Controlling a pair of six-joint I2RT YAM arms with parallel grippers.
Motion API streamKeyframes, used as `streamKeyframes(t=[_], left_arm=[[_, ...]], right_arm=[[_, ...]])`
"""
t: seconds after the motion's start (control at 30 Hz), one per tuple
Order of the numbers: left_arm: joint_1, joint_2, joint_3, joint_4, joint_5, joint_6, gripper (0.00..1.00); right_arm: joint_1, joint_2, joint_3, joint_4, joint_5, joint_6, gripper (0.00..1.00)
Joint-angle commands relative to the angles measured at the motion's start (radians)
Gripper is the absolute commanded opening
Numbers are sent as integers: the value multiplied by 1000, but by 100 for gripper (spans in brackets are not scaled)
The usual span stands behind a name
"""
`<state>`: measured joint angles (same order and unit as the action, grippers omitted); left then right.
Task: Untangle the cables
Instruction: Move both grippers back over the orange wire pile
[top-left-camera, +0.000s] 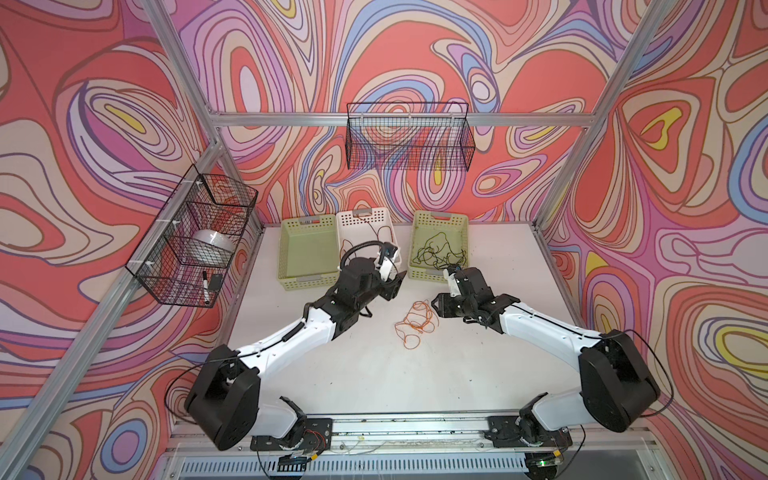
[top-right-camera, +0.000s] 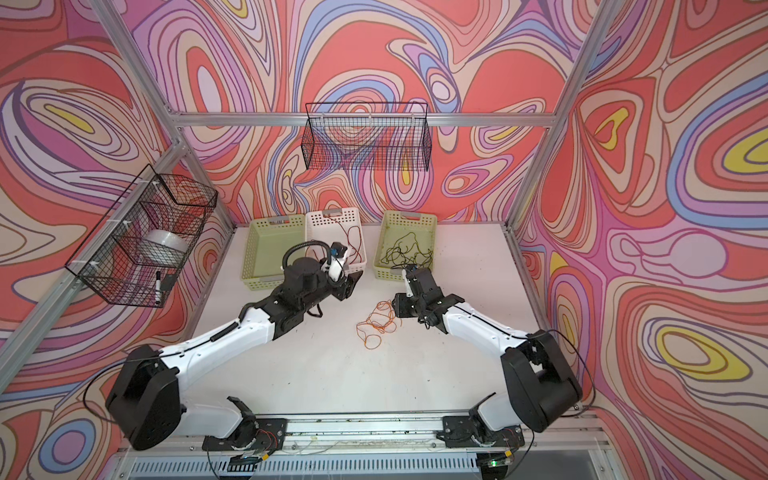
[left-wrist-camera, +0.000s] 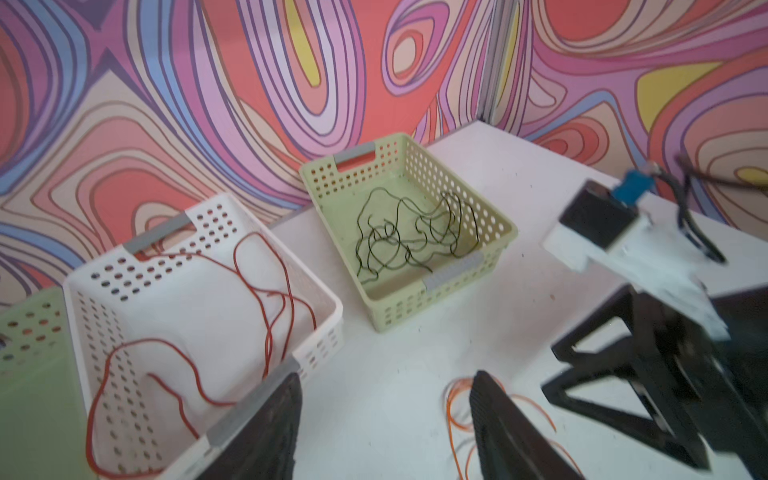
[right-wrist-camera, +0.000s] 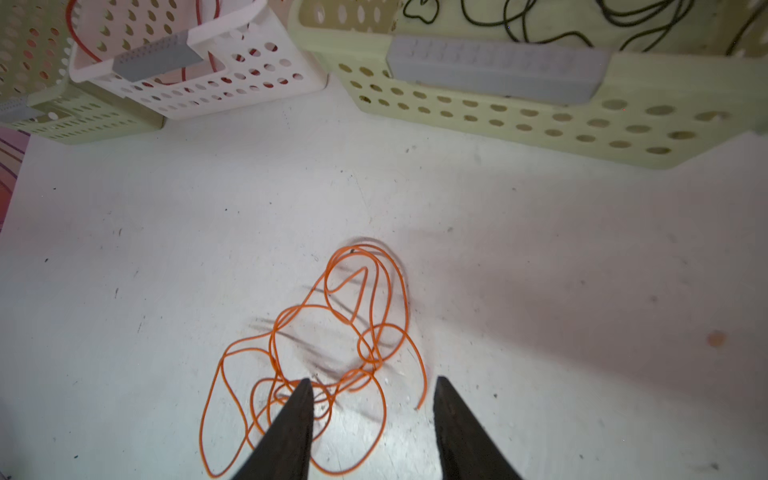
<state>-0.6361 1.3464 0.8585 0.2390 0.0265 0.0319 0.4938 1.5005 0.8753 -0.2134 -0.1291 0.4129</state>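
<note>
**Two cables in baskets, orange cable loose on worktop**

The worktop (top-left-camera: 374, 374) carries the white basket (top-left-camera: 382, 216). The left green basket (top-left-camera: 309, 253) stands just beside it, and the right green basket (top-left-camera: 417, 232) stands apart on its other side.

- **Left claw** (left-wrist-camera: 386, 376): at the white basket's near rim, wide apart, empty.
- **Right claw** (right-wrist-camera: 372, 382): in front of the white basket and to its right, parted, gripping nothing.
- **Reddish-brown cable** (left-wrist-camera: 274, 328): inside the white basket.
- **Black cable** (left-wrist-camera: 407, 232): in the right green basket.
- **Orange cable** (right-wrist-camera: 324, 357): on the worktop in front of the white basket.

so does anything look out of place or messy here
Only the orange cable: it lies in a loose, overlapping heap on the table, outside any basket. The reddish cable sits in the white basket and the black cable in a green basket, so it is the odd one out.
</note>
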Motion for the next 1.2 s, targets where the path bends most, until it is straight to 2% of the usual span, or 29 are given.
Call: streamKeyframes(t=[0.0, 0.27, 0.37, 0.43, 0.5, 0.67, 0.77, 0.83, 0.93, 1.03, 1.17], left_arm=[[-5, -77, -78, 0, 4, -31, 65], [-7, -183, -158, -54, -61, -9, 67], [-7, -196, -156, -75, -74, 2, 68], [-7, -200, -160, -76, -82, 3, 68], [-7, -200, -162, -78, -80, 5, 68], [-6, -186, -158, -76, -71, 3, 68], [-7, -174, -157, -68, -61, -2, 68], [-7, -168, -156, -65, -56, -2, 68], [-6, -165, -156, -59, -49, 6, 68], [-6, -161, -156, -45, -42, 13, 69], [-7, -150, -160, 3, -5, 9, 69]], right_arm=[[8, 69, 46, 94, -63, 40, 47], [35, 265, 221, -31, -23, 17, 37], [48, 314, 254, -71, -42, -4, 27], [58, 312, 261, -100, -32, -16, 29], [62, 303, 256, -132, 18, -22, 36], [63, 278, 208, -127, 74, -35, 38], [65, 277, 182, -72, 26, -42, 30], [73, 235, 173, -41, 8, -58, 16], [89, 191, 168, -19, -3, -105, 5], [96, 108, 138, 30, -38, -155, 0], [97, -20, 81, 95, -102, -224, 0]])
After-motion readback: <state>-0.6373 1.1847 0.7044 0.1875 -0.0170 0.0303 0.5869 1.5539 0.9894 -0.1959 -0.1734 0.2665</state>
